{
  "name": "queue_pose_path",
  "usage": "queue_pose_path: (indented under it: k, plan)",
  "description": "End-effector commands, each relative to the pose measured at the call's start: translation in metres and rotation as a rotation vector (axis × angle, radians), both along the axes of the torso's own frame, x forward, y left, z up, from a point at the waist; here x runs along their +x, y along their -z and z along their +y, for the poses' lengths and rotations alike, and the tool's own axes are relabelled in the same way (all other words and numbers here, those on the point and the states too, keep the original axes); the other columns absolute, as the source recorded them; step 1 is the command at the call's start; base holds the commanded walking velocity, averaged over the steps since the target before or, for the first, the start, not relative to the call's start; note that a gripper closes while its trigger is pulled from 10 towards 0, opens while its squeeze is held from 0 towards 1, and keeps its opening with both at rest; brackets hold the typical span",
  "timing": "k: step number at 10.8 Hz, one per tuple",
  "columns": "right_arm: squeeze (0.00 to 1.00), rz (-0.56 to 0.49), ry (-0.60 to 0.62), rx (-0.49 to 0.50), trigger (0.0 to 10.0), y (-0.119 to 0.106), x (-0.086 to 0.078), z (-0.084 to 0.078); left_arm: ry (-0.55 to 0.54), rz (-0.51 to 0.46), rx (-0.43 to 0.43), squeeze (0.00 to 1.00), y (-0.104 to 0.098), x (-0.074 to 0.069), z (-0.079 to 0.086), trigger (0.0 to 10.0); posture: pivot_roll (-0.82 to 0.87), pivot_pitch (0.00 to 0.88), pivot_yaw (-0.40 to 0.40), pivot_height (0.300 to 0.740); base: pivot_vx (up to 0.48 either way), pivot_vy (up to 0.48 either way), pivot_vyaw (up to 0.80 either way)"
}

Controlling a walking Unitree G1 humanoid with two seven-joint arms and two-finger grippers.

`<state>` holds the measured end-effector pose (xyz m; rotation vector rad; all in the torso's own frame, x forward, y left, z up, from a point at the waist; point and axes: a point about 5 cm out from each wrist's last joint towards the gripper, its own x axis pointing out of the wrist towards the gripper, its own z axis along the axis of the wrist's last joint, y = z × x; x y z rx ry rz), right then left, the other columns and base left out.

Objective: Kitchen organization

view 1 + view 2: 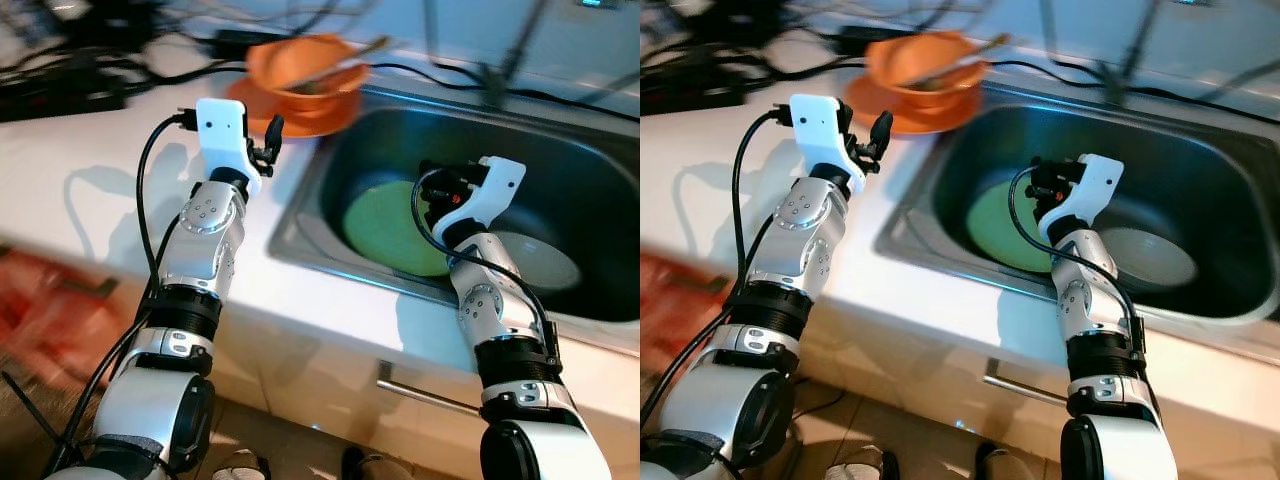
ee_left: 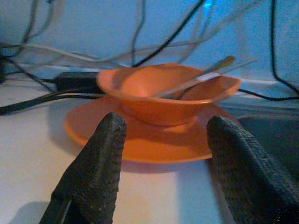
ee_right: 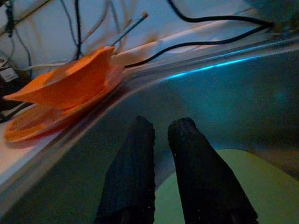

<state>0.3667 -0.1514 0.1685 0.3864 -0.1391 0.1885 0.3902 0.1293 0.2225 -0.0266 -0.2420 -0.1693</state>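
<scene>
Right gripper (image 3: pixel 161 135): fingers nearly together, empty, hovering inside steel sink (image 1: pixel 560 150) over green plate (image 1: pixel 385 225), white plate (image 1: pixel 545 262) lying alongside. Left gripper (image 2: pixel 163 135): fingers spread wide, empty, facing orange bowl (image 2: pixel 168 91) sitting on orange plate (image 2: pixel 145 137) on white counter (image 1: pixel 90 150), utensils (image 2: pixel 210 73) leaning inside, beside sink's rim

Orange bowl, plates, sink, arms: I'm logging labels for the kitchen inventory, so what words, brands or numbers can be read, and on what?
None can be read.
The orange bowl, its orange plate, the green plate, the white plate and the sink carry no visible text.
</scene>
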Motion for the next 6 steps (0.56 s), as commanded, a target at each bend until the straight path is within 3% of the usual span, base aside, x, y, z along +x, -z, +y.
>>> queue_pose_path:
  k: [1, 6]
  plan:
    - [0.00, 0.033, 0.006, -0.005, 10.0, 0.0089, -0.0019, -0.0036, -0.003, -0.009, 0.000, 0.00, 0.0000, -0.0019, 0.0000, 10.0, 0.04, 0.124, -0.017, 0.740, 0.000, 0.000, -0.75]
    - [0.00, 0.032, -0.009, -0.008, 10.0, 0.0089, -0.0013, -0.0005, -0.008, -0.028, -0.014, 0.00, -0.0039, -0.0046, 0.0012, 10.0, 0.04, 0.112, -0.020, 0.740, 0.000, 0.000, -0.76]
